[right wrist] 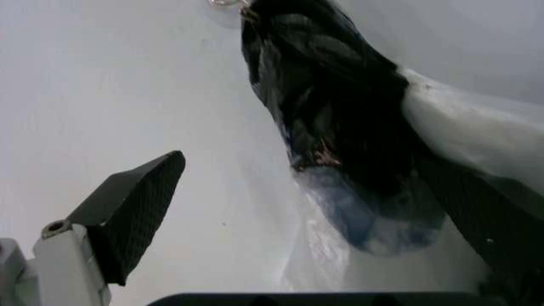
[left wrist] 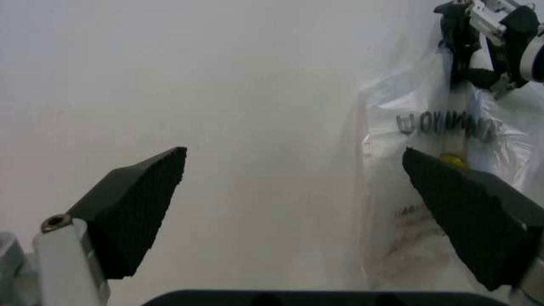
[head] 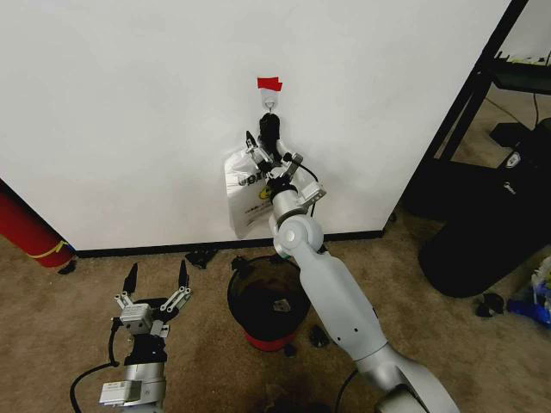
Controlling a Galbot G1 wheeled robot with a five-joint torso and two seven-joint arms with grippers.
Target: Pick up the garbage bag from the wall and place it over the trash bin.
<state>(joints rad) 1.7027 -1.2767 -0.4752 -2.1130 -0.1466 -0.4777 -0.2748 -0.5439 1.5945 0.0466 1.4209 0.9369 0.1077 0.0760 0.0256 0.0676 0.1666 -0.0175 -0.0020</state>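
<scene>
Head view shows the right pincer [head: 269,146] raised to the wall [head: 129,103], its fingers apart around the dark gathered neck of the garbage bag [right wrist: 340,127], which hangs from the hook [head: 270,104] just above that pincer, beside a white lettered bag [head: 241,194]. Thin, limp and probably slippery, the bag weighs almost nothing, so the bunched neck below the hook looks the safest hold. Well below, the left pincer [head: 156,277] waits spread wide, just beside the trash bin [head: 267,301].
</scene>
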